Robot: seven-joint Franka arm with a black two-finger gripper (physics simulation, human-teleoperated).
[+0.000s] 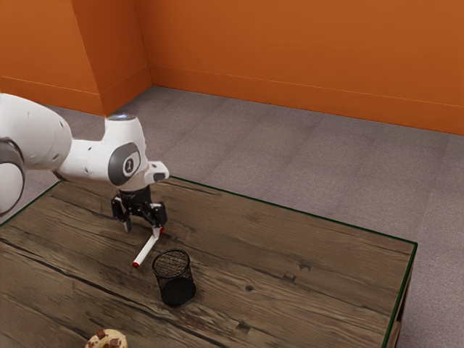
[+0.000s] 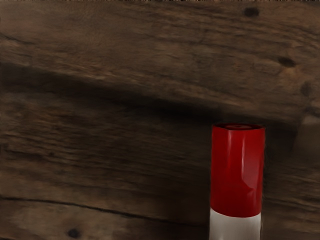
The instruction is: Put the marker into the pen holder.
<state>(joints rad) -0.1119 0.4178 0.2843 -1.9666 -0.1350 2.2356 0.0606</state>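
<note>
Marker [image 1: 146, 251]: one, white barrel, red ends; seemingly lying on the tabletop [image 1: 239, 250], beside the pen holder [image 1: 174, 279], not inside it. Pen holder: black mesh, upright. End effector [image 1: 142, 230]: fingers apart, nothing clamped; one fingertip close by the marker near its farther end, the barrel off-centre. Step in hand, as judged: the grasp. Handling: shift sideways until the barrel sits midway, fingers straddling it squarely; then lower, close gently. Hazard: an off-centre close may roll it.
</note>
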